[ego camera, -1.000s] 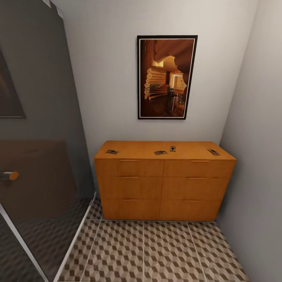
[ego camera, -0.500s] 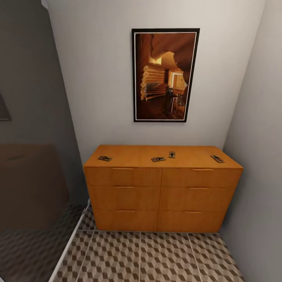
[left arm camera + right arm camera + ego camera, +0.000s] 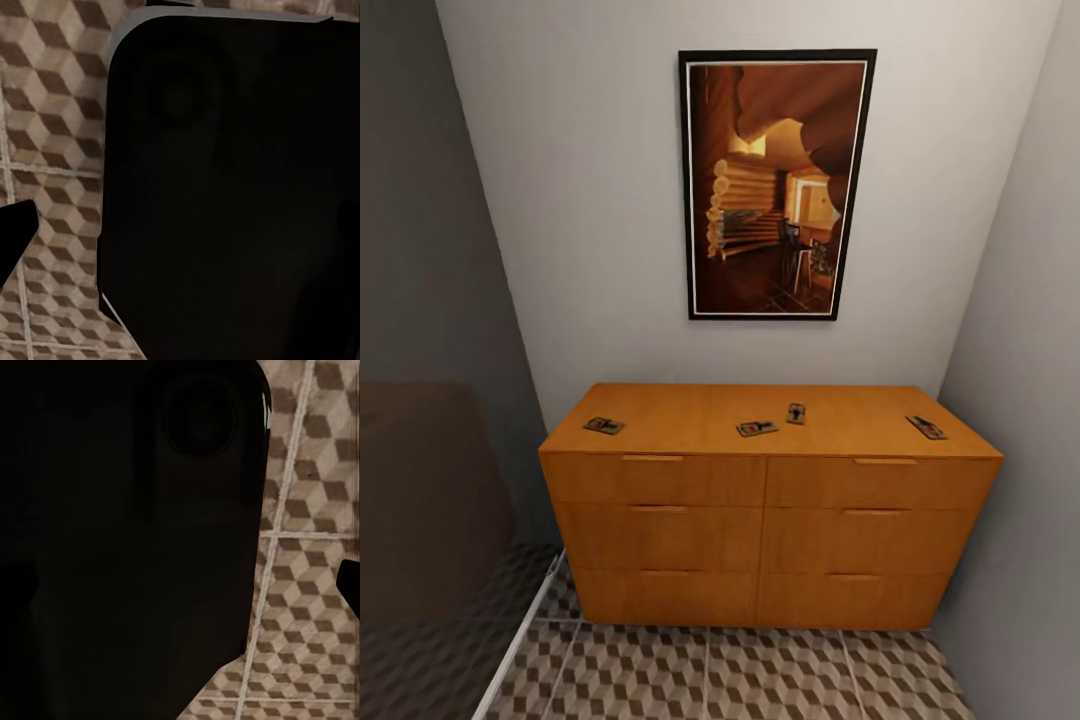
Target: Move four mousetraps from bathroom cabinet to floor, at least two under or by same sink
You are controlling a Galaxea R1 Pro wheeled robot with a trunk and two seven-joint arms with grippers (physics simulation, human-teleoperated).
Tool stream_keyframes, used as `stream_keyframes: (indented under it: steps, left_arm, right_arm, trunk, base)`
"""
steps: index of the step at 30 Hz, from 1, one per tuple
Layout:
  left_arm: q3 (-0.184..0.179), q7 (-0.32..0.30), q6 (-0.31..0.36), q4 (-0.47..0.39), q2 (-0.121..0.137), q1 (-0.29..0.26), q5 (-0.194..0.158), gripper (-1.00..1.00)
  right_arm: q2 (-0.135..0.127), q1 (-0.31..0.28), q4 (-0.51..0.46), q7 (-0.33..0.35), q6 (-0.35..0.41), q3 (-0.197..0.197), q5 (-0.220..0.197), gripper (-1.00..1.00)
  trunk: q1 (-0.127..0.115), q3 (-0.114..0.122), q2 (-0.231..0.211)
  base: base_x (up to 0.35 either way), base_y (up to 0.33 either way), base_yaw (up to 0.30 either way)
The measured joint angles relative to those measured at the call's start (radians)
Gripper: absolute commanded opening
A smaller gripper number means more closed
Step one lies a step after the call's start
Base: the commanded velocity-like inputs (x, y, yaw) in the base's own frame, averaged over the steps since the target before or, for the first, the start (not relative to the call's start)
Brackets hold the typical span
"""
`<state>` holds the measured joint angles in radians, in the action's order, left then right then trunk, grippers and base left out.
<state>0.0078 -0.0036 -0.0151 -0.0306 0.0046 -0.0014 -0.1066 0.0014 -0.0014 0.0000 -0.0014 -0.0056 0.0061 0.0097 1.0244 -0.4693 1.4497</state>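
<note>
A: Where are the traps?

B: All four small flat tan wooden mousetraps lie on top of the low orange-brown wooden cabinet [image 3: 765, 510] with two columns of three drawers. One [image 3: 603, 425] sits near the cabinet's left front corner, two [image 3: 757, 428] [image 3: 796, 413] lie close together near the middle of its top, and one [image 3: 926, 427] is near its right end.

A: What else is around the cabinet?

B: A dark-framed picture [image 3: 775, 185] hangs on the pale wall above it. The bathroom floor [image 3: 710, 675] of brown, beige and white cube-pattern tiles runs in front of it.

A: Anything different from a second ago?

B: The whole head view has shifted: the cabinet is larger and lower in it, the picture higher, and less of the grey glass panel [image 3: 420, 430] left of the cabinet shows. The camera has moved closer; the traps lie as before.

A: And the grippers?

B: In each wrist view a big dark body [image 3: 232, 187] blocks most of the tiled floor. Whether either gripper is open or closed, I cannot tell.
</note>
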Motion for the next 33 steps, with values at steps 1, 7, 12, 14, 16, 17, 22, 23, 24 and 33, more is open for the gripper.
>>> stream_keyframes:
  steps: [1, 7, 12, 14, 16, 17, 22, 23, 24, 33]
  left_arm:
    - [0.000, 0.000, 0.000, 0.000, 0.000, 0.000, 0.000, 1.00]
    - [0.000, 0.000, -0.001, 0.000, 0.000, 0.000, 0.000, 1.00]
    - [0.001, 0.000, -0.001, 0.000, 0.000, 0.000, 0.001, 1.00]
    - [0.001, 0.000, -0.001, 0.000, 0.001, 0.000, 0.001, 1.00]
    - [0.001, 0.000, -0.001, 0.000, 0.001, 0.000, 0.001, 1.00]
    - [0.001, 0.000, -0.001, 0.000, 0.001, 0.000, 0.001, 1.00]
    - [0.001, -0.001, -0.001, 0.000, 0.001, 0.000, 0.002, 1.00]
    - [0.001, 0.000, -0.002, 0.000, 0.001, 0.000, 0.002, 1.00]
    - [0.001, 0.000, -0.002, 0.000, 0.001, 0.000, 0.002, 1.00]
    - [0.001, 0.000, -0.002, -0.001, 0.000, 0.000, 0.002, 1.00]
  right_arm:
    - [0.000, 0.000, 0.000, 0.000, 0.000, 0.000, 0.000, 1.00]
    - [0.000, 0.000, 0.000, 0.000, 0.000, 0.000, 0.000, 1.00]
    - [0.000, 0.000, 0.000, 0.000, 0.000, 0.000, 0.000, 1.00]
    - [0.000, 0.000, 0.000, 0.000, 0.000, 0.000, 0.000, 1.00]
    - [0.000, 0.000, 0.000, 0.000, 0.000, 0.000, 0.000, 1.00]
    - [0.000, 0.000, 0.000, 0.000, 0.000, 0.000, 0.000, 1.00]
    - [0.000, 0.000, 0.000, 0.000, 0.000, 0.000, 0.000, 1.00]
    - [0.000, 0.000, 0.000, 0.000, 0.000, 0.000, 0.000, 1.00]
    - [0.000, 0.000, 0.000, 0.000, 0.000, 0.000, 0.000, 1.00]
    - [0.000, 0.000, 0.000, 0.000, -0.001, 0.001, 0.001, 1.00]
  trunk:
    - [0.000, 0.000, 0.000]
    - [0.000, 0.000, 0.000]
    - [0.000, 0.000, 0.000]
    - [0.000, 0.000, 0.000]
    - [0.000, 0.000, 0.000]
    - [0.000, 0.000, 0.000]
    - [0.000, 0.000, 0.000]
    - [0.000, 0.000, 0.000]
    - [0.000, 0.000, 0.000]
    - [0.001, 0.000, 0.000]
  base:
    - [0.318, -0.102, 0.000]
    - [0.318, -0.101, 0.000]
    - [0.318, -0.097, 0.000]
    - [0.317, -0.092, 0.000]
    - [0.312, -0.069, 0.000]
    - [0.306, -0.049, 0.000]
    - [0.237, -0.033, 0.000]
    - [0.125, -0.016, 0.000]
    - [0.100, -0.013, 0.000]
    - [0.030, -0.004, 0.000]
